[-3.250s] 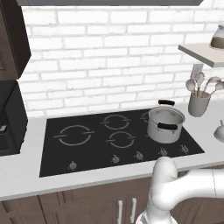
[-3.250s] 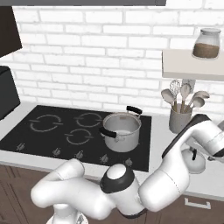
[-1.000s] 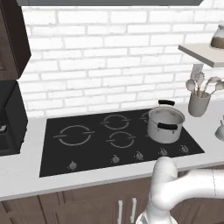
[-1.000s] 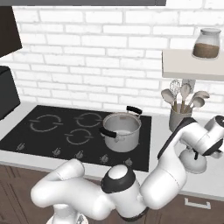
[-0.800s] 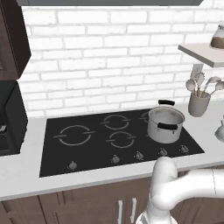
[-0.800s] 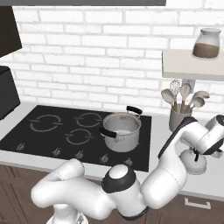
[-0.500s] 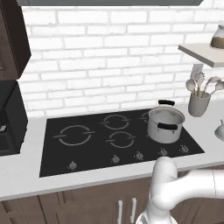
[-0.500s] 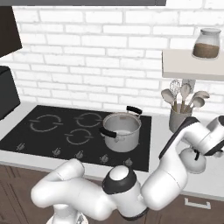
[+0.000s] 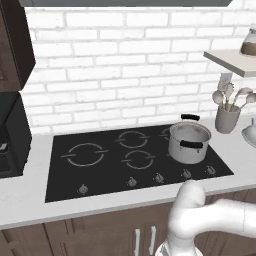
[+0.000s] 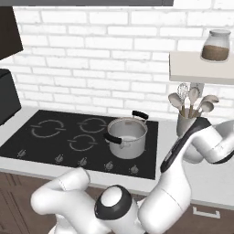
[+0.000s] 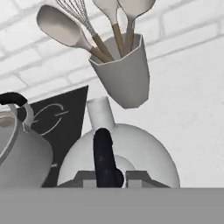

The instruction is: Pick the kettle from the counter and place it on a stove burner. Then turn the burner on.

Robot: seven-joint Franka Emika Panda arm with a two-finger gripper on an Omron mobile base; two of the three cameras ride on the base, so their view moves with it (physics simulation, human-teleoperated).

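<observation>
Your claw (image 11: 104,177) sits right over the kettle (image 11: 120,155), so close that the rounded silvery body fills the lower middle of the hand view. You can make out two grey finger tips (image 11: 83,178) at the bottom, either side of the kettle's black handle (image 11: 105,158), gripping it.

You'll find the kettle lifted just above the counter (image 11: 192,109) near its right end, off the right edge of the black cooktop (image 9: 100,165). From the left base view only a sliver of the kettle (image 9: 249,134) shows at the frame's right edge. Just behind it stands the grey utensil cup (image 11: 124,74) with spoons and a whisk. The steel pot (image 10: 127,136) sits on the cooktop's right front area. The largest burner ring (image 9: 86,154) lies at the cooktop's left side, well apart from the kettle.
</observation>
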